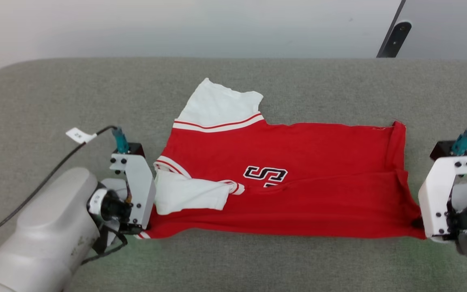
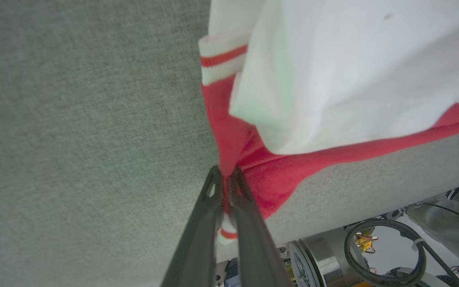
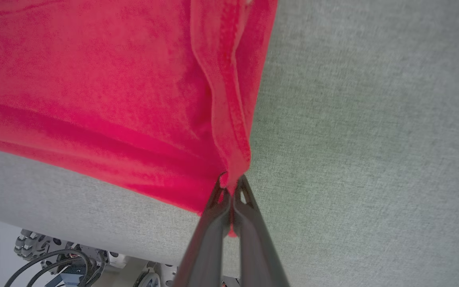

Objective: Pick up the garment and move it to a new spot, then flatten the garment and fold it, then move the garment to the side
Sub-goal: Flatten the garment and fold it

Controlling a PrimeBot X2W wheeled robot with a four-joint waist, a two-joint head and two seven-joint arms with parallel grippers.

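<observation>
seemingly midway: the left gripper (image 2: 224,175) is pinched tight on the near shoulder corner of the red jersey-style garment with white sleeves (image 1: 318,194), which lies spread sideways across the middle of the grey fabric-covered tabletop (image 1: 55,101). one sleeve is tucked onto the body, the far one sticks out. the right gripper (image 3: 231,184) is clamped on the near hem corner. folding looks barely begun; moving it aside remains.
</observation>
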